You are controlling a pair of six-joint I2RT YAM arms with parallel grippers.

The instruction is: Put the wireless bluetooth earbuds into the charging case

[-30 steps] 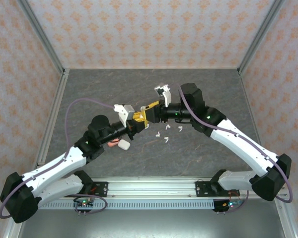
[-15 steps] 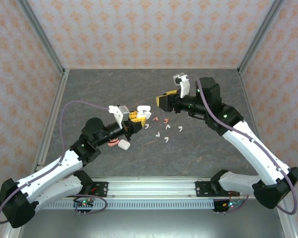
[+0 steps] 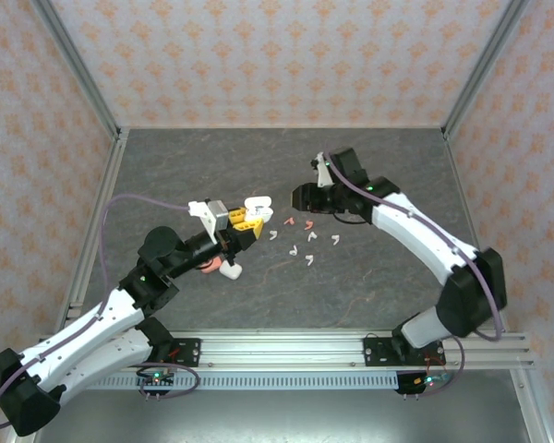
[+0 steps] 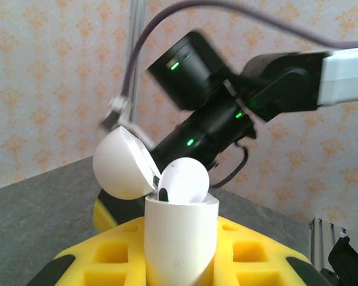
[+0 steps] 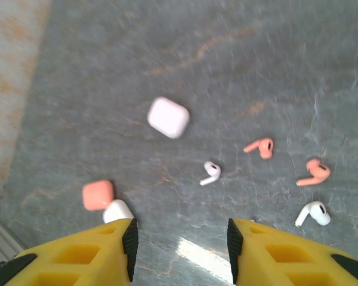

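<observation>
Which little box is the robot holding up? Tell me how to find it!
Find the left arm reaching across the grey table and follow it to its yellow-fingered left gripper. Pinched there, off the table, is the white charging case. Its lid is flipped open with a white earbud peeking out, while the loose white case and pink case lie shut on the table.

earbud [image 4: 182, 182] in case [image 4: 180, 238], earbuds [image 5: 213, 173] on tbl [image 5: 227, 59]
</observation>
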